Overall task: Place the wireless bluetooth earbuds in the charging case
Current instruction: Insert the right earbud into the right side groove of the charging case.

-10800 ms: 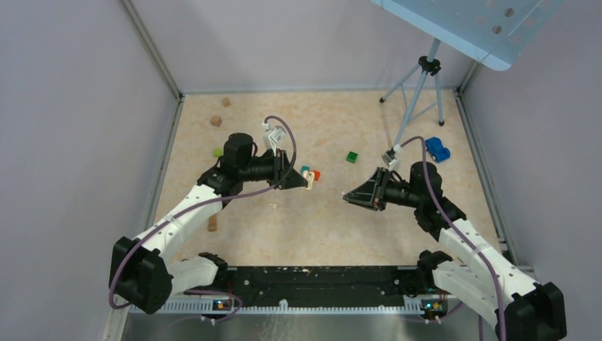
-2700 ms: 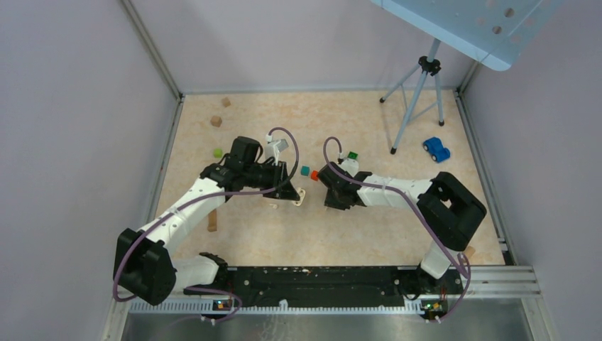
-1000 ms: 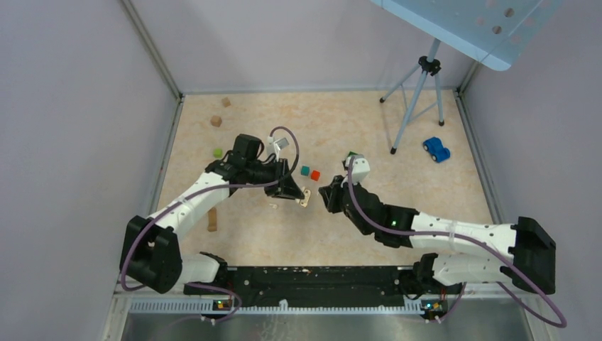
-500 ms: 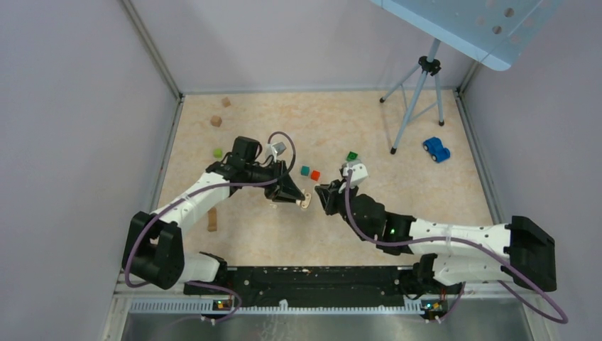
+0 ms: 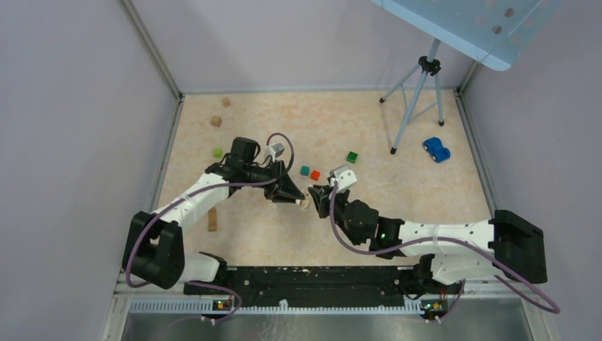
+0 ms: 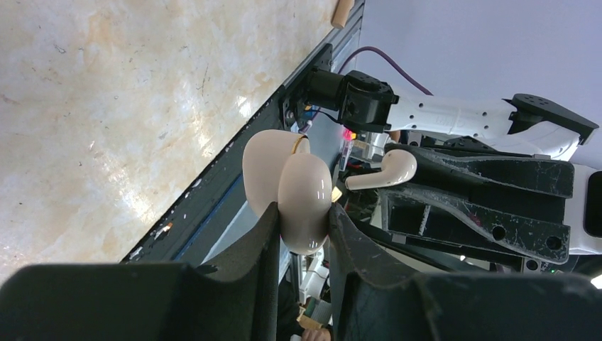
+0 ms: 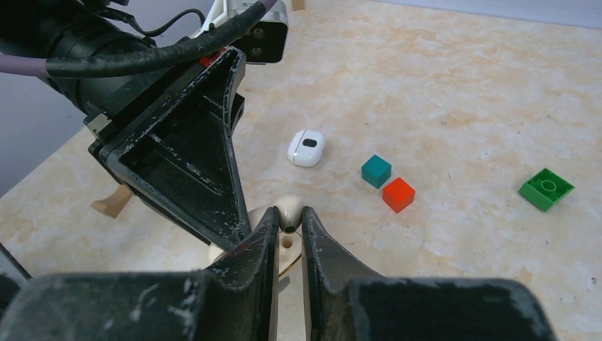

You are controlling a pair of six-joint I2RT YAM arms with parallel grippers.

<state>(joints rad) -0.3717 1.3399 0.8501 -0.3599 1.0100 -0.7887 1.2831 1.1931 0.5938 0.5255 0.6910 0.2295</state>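
**One earbud at the mouth of the case, none seen seated**

On the left, the left end effector [image 6: 303, 213] was pressed together on the charging case [image 6: 302, 195] and held it clear of the tabletop [image 7: 461, 92]. The case was hinged open, its two cream halves fanned apart above the fingers. The left wrist view showed only the outer shells, so the inside was hidden there. In the right wrist view one round well showed just under the right arm's fingertips, and it looked empty.

Just right of the case, the right end effector [image 7: 289, 219] was pinching an earbud [image 6: 392, 168] by its bulb. The stem pointed toward the case, and a narrow gap showed between the two in the left wrist view. That earbud was therefore close to the opening but not seated.

Farther back on the tabletop lay a small white piece [image 7: 307, 148] with a dark spot. Whether it was the second of the pair could not be told. To its right sat a teal cube [image 7: 375, 170], a red cube [image 7: 398, 194] and a green brick [image 7: 546, 188], all well apart from the case.

By my reading, the case was picked up and opened and one earbud was lifted and brought over. Lining up and pushing in this first earbud remained, and then the whole of the second, unless it already sat out of sight inside.
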